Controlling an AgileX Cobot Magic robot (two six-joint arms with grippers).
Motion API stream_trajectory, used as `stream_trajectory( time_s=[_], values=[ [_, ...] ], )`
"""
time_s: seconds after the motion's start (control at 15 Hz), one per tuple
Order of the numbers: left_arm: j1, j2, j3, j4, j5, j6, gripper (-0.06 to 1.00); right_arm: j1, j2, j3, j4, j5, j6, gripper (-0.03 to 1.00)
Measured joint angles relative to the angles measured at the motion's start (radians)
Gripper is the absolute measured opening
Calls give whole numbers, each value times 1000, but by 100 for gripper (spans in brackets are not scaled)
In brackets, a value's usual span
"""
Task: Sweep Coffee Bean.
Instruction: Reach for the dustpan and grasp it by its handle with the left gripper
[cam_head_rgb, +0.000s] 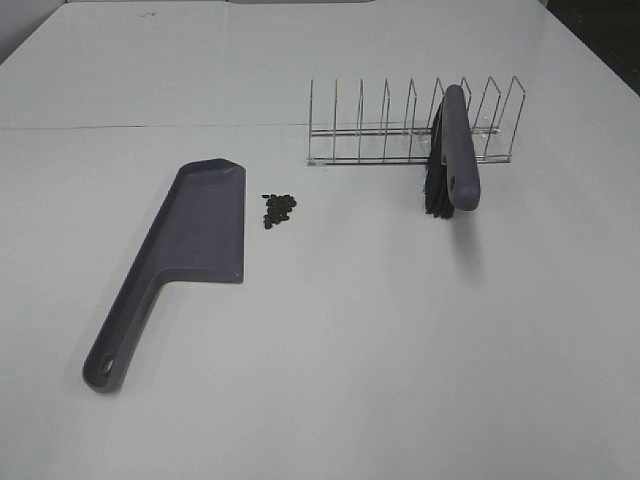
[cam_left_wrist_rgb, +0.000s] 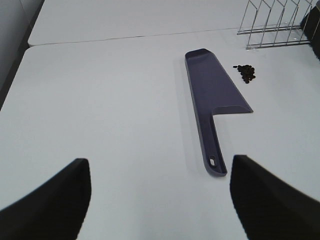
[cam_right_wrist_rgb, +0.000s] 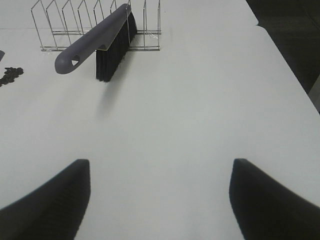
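A small cluster of dark coffee beans (cam_head_rgb: 279, 209) lies on the white table just right of the purple-grey dustpan (cam_head_rgb: 190, 240). The beans (cam_left_wrist_rgb: 246, 73) and dustpan (cam_left_wrist_rgb: 212, 95) also show in the left wrist view, and the beans (cam_right_wrist_rgb: 9, 76) at the edge of the right wrist view. A purple-grey brush with black bristles (cam_head_rgb: 452, 155) rests in a wire rack (cam_head_rgb: 410, 125), handle end sticking out toward the front (cam_right_wrist_rgb: 92, 42). My left gripper (cam_left_wrist_rgb: 160, 200) and right gripper (cam_right_wrist_rgb: 160, 200) are both open and empty, far from these things. Neither shows in the exterior view.
The wire rack (cam_right_wrist_rgb: 95, 25) stands at the back right of the table. A seam (cam_head_rgb: 150, 127) runs across the table behind the dustpan. The table's right edge (cam_right_wrist_rgb: 285, 60) drops off to a dark floor.
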Motion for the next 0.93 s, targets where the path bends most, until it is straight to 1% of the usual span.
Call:
stream_trajectory(
  time_s=[0.93],
  values=[
    [0,0,0,0,0,0,73,0,0,0,0,0,0,68]
  ],
)
